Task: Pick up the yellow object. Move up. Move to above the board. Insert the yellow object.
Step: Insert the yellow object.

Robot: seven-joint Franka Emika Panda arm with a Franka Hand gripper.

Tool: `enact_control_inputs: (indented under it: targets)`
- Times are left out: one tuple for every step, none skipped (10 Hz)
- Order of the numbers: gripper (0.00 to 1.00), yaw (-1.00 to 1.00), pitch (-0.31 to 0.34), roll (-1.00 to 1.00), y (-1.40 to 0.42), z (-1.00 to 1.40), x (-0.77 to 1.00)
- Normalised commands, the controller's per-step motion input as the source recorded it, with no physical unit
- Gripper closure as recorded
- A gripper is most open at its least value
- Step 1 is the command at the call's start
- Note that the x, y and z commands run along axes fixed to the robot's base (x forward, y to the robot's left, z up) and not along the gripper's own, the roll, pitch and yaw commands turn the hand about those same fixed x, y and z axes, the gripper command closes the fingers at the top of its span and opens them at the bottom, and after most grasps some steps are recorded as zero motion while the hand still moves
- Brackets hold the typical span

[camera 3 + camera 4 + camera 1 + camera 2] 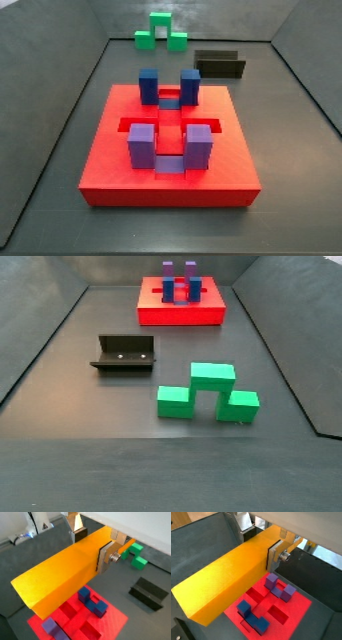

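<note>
One yellow object [57, 574], nearest the lens, sits clamped in the gripper [93, 547] jaws above one board [110, 619].

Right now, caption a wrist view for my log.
Gripper shut on the yellow object, held above the board.

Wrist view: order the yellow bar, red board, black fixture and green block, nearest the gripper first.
1. Long yellow-orange bar, in the gripper.
2. Flat red board, underneath.
3. Dark L-shaped fixture, aside.
4. Green stepped block, farthest back.
</note>
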Motion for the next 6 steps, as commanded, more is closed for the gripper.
enact_control_inputs:
  targets:
    - [1.00,-0.05,-0.311,-0.03,0.00,-0.58,0.17]
    - [1.00,-0.06,-0.251,0.00,0.00,-0.71,0.11]
    - [1.00,-0.09,-0.181,0.05,-0.04,-0.87,0.01]
    - [1.00,-0.13,-0.131,0.12,-0.14,-0.95,0.00]
    - [1.00,-0.11,-0.019,0.16,-0.26,-0.88,0.00]
    - [1.00,0.00,0.000,0.13,-0.37,-0.61,0.00]
